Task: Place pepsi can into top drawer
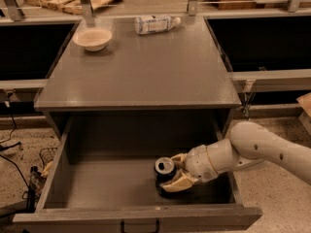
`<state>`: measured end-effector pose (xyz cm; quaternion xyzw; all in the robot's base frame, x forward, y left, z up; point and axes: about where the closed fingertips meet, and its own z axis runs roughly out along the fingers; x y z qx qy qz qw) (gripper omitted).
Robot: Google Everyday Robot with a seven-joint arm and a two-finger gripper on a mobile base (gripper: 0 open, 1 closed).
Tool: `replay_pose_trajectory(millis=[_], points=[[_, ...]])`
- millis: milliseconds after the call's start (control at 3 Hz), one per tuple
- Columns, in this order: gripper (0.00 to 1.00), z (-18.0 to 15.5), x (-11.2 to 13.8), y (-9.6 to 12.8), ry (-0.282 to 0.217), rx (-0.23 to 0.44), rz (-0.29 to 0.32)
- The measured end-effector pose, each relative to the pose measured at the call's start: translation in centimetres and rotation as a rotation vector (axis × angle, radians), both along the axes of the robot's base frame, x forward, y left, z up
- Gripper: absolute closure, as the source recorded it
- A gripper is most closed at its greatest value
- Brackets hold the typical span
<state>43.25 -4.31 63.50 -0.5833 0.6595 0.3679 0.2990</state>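
Observation:
The top drawer [73,188] stands pulled out under the grey cabinet top, its flat front panel and small dark handle at the bottom of the camera view. Inside it, right of the middle, the pepsi can [164,168] stands upright on the drawer floor, silver top and pull tab facing up. My gripper [171,174] reaches in from the right on a white arm. Its pale fingers [179,182] wrap around the can's right side, one behind it and one in front, opening to let it go.
On the cabinet top [141,72] a pale bowl [93,38] sits at the back left and a clear plastic bottle with a white label [154,24] lies at the back middle. Dark openings flank the cabinet. Cables lie on the floor at left.

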Motion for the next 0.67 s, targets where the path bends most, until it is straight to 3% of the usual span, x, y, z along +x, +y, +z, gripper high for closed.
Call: replay_pose_trajectory(millis=[333,667], points=[[0.15,0.0,0.0,0.0,0.0,0.0,0.0],[0.0,0.0,0.0,0.01,0.0,0.0,0.0]])
